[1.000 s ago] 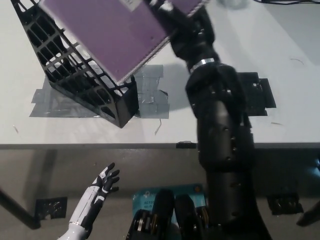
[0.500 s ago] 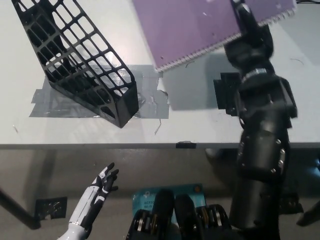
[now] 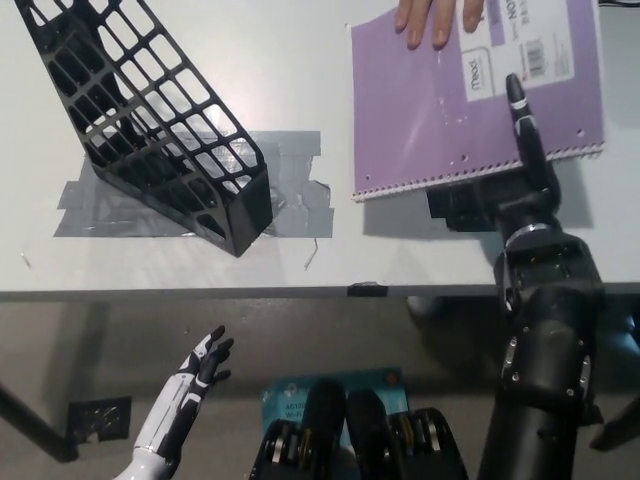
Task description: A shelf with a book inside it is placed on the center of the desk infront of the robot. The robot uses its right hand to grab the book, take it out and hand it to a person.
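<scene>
White desk [image 3: 300, 80] bearing an empty black shelf [image 3: 150, 120] on grey tape [image 3: 290, 195]. Purple book [image 3: 450, 110], out of the shelf at upper right, gripped by the right hand [image 3: 525, 165]; a person's hand [image 3: 435, 18] touches its top edge. Left hand [image 3: 195, 375] open below the desk edge.
</scene>
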Robot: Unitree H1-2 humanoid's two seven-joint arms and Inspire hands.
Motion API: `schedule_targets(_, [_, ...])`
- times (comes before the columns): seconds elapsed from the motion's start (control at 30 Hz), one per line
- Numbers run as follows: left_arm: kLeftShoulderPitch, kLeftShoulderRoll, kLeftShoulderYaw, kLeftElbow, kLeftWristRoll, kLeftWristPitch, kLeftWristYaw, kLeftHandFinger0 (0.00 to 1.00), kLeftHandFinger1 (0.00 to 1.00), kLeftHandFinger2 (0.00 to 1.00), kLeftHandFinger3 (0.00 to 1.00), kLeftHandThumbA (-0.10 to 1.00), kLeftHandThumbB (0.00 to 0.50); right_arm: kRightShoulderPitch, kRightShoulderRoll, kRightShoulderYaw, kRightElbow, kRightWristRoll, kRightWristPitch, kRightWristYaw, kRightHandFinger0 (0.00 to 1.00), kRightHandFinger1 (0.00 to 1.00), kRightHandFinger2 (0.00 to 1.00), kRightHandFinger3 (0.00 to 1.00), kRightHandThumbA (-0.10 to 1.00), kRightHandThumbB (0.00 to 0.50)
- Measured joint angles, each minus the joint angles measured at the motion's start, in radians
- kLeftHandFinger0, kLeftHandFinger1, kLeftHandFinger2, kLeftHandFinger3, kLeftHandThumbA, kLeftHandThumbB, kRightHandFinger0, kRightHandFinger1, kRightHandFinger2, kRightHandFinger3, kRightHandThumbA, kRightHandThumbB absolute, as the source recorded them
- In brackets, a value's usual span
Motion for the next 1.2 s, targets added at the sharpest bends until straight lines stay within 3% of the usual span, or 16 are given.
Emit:
schedule_targets(0.3, [0.007,0.000,0.006,-0.003,-0.001,-0.003,0.000,0.92,0.99,1.00,1.00,0.97,0.235,-0.018,-0.033,-0.001,0.182,0.024,-0.067,0.035,0.00,0.00,0.00,0.02,1.00,0.000])
schedule_targets(0.33, [0.007,0.000,0.006,-0.004,-0.001,-0.003,0.000,0.92,0.99,1.00,1.00,0.97,0.235,-0.020,-0.035,-0.001,0.188,0.025,-0.070,0.036,0.00,0.00,0.00,0.09,1.00,0.004])
schedule_targets(0.37, [0.006,0.000,0.007,-0.005,-0.001,-0.003,0.000,0.92,0.99,1.00,1.00,0.97,0.236,-0.027,-0.041,-0.001,0.206,0.028,-0.078,0.037,0.00,0.00,0.09,0.30,1.00,0.041])
schedule_targets(0.4, [0.006,0.000,0.007,-0.005,-0.001,-0.003,0.000,0.92,0.99,1.00,1.00,0.96,0.234,-0.027,-0.041,-0.001,0.206,0.028,-0.078,0.037,0.22,0.24,0.34,0.58,0.96,0.127])
schedule_targets(0.43, [0.006,0.000,0.007,-0.005,-0.001,-0.003,0.000,0.92,0.99,1.00,1.00,0.96,0.229,-0.033,-0.047,-0.003,0.225,0.033,-0.087,0.038,0.49,0.53,0.60,0.81,0.98,0.152])
schedule_targets(0.47, [0.006,0.000,0.007,-0.005,-0.001,-0.003,0.000,0.92,0.99,1.00,1.00,0.95,0.225,-0.034,-0.049,-0.003,0.229,0.035,-0.090,0.038,0.85,0.88,0.97,1.00,1.00,0.212])
schedule_targets(0.5, [0.006,0.000,0.007,-0.005,-0.001,-0.003,0.000,0.92,0.99,1.00,1.00,0.95,0.225,-0.033,-0.050,-0.002,0.229,0.036,-0.094,0.039,0.85,0.88,0.97,1.00,1.00,0.212])
schedule_targets(0.53, [0.006,0.000,0.008,-0.005,-0.001,-0.003,0.000,0.91,0.99,1.00,1.00,0.95,0.225,-0.026,-0.050,0.001,0.229,0.038,-0.095,0.046,1.00,1.00,1.00,1.00,1.00,0.313])
schedule_targets(0.6, [0.005,0.000,0.007,-0.005,-0.002,-0.003,0.000,0.91,0.98,1.00,1.00,0.95,0.223,-0.004,-0.052,0.019,0.227,0.039,-0.094,0.071,1.00,1.00,1.00,1.00,1.00,0.355])
schedule_targets(0.63, [0.005,0.000,0.007,-0.005,-0.002,-0.003,0.000,0.92,0.98,1.00,1.00,0.95,0.232,0.010,-0.053,0.036,0.224,0.039,-0.094,0.086,1.00,1.00,1.00,1.00,0.97,0.399])
schedule_targets(0.73, [0.005,0.000,0.007,-0.005,-0.002,-0.003,0.000,0.93,0.99,1.00,1.00,0.95,0.238,0.054,-0.062,0.085,0.204,0.033,-0.094,0.135,1.00,1.00,1.00,1.00,0.91,0.440])
schedule_targets(0.9, [0.005,0.000,0.008,-0.005,-0.002,-0.002,0.000,0.92,0.99,1.00,1.00,0.95,0.237,0.129,-0.092,0.212,0.074,0.003,-0.096,0.215,1.00,1.00,1.00,1.00,1.00,0.452])
schedule_targets(0.97, [0.005,0.000,0.008,-0.005,-0.003,-0.002,0.000,0.91,0.99,1.00,1.00,0.95,0.237,0.148,-0.106,0.258,0.015,-0.014,-0.097,0.237,1.00,1.00,1.00,1.00,1.00,0.435])
schedule_targets(1.07, [0.005,0.000,0.008,-0.005,-0.002,-0.001,0.000,0.90,0.99,1.00,1.00,0.96,0.245,0.191,-0.142,0.345,-0.117,-0.060,-0.101,0.258,1.00,1.00,1.00,1.00,1.00,0.460])
schedule_targets(1.2, [0.005,0.000,0.008,-0.005,-0.002,0.001,0.000,0.91,0.99,1.00,1.00,0.97,0.236,0.246,-0.185,0.429,-0.257,-0.124,-0.103,0.266,1.00,1.00,1.00,1.00,1.00,0.452])
